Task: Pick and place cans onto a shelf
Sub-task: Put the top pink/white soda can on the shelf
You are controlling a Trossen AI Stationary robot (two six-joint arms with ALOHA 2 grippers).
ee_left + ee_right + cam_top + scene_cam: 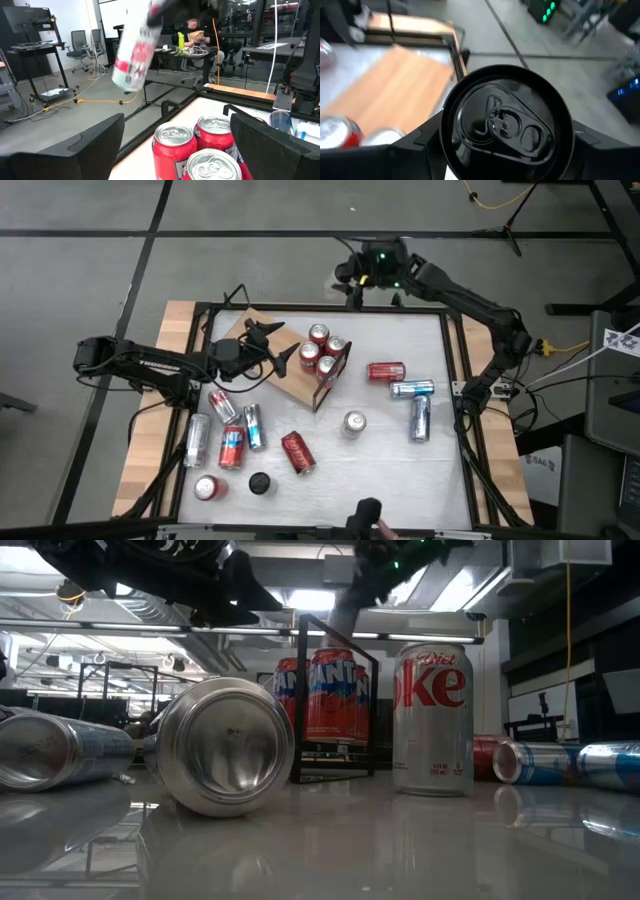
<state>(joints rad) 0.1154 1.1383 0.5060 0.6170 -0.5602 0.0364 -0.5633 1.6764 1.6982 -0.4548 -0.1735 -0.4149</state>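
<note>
Right end effector [505, 150] raised (gripping can [504, 122]), beyond table's far edge [330, 308]

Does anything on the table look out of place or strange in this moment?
Yes. Many cans lie on their sides, such as the red can and the silver can. The shelf sits askew to the table edges. The right claw holds a can with a black top, unlike the silver tops.

Four red cans [324, 349] stand on one shelf [285, 370]. Ten loose cans [298, 451] sit on the worktop [400, 470], plus one black disc [260, 482]. One more can [506, 123] is held aloft.
</note>
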